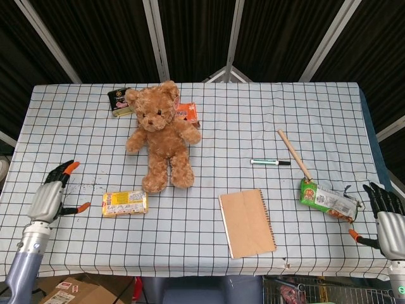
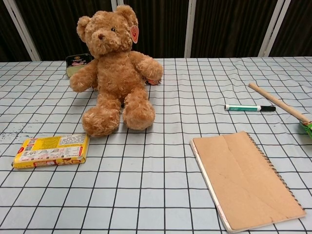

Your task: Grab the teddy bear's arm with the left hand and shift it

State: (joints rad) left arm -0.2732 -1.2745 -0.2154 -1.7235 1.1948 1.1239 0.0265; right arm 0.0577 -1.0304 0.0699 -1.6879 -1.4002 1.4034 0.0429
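Observation:
A brown teddy bear [image 1: 161, 136] sits upright at the back left of the checked table, arms spread; in the chest view the teddy bear [image 2: 115, 73] faces me. My left hand [image 1: 54, 195] hovers over the table's left side, well left of and nearer than the bear, open and holding nothing. At the near right table edge my right hand [image 1: 387, 212] is also open and empty. Neither hand shows in the chest view.
A yellow packet [image 1: 124, 203] lies between my left hand and the bear. Behind the bear are a dark tin [image 1: 119, 101] and an orange packet [image 1: 187, 114]. A brown notebook [image 1: 247, 222], a marker [image 1: 270, 163], a wooden stick [image 1: 293, 154] and a green snack bag [image 1: 328, 200] lie to the right.

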